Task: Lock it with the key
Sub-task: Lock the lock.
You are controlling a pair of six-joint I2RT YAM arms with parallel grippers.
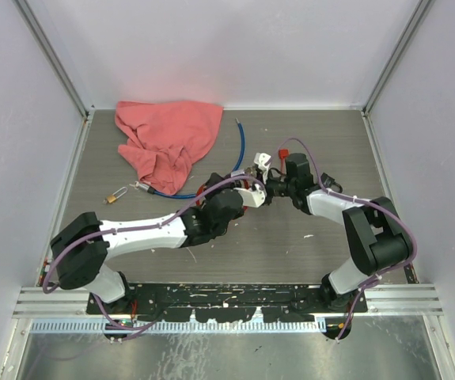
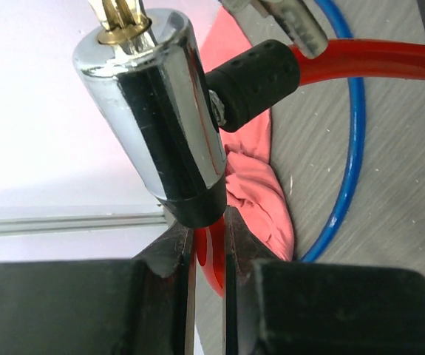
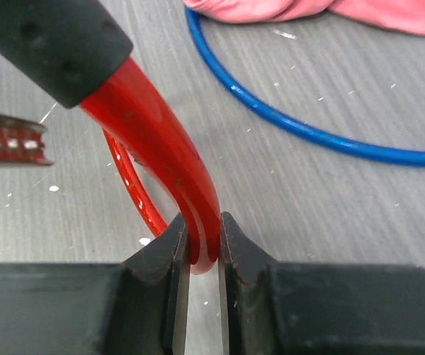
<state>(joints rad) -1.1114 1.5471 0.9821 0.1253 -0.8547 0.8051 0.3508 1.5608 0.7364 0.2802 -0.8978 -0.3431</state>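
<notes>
Both arms hold the red cable lock [image 2: 375, 63] mid-frame.
Left jaws clench its cable just below the chrome cylinder [image 2: 160, 111], brass key [image 2: 120, 16] in its top; right jaws clench the cable's bend.

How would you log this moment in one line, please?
left gripper: shut on red cable below lock barrel | right gripper: shut on red cable | blue cable, pink cloth: on table

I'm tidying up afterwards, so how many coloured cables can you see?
2. The blue cable loops beside the pink cloth. The red cable is pinched by the left end effector and the right end effector. Another could be hidden under the cloth.
</notes>
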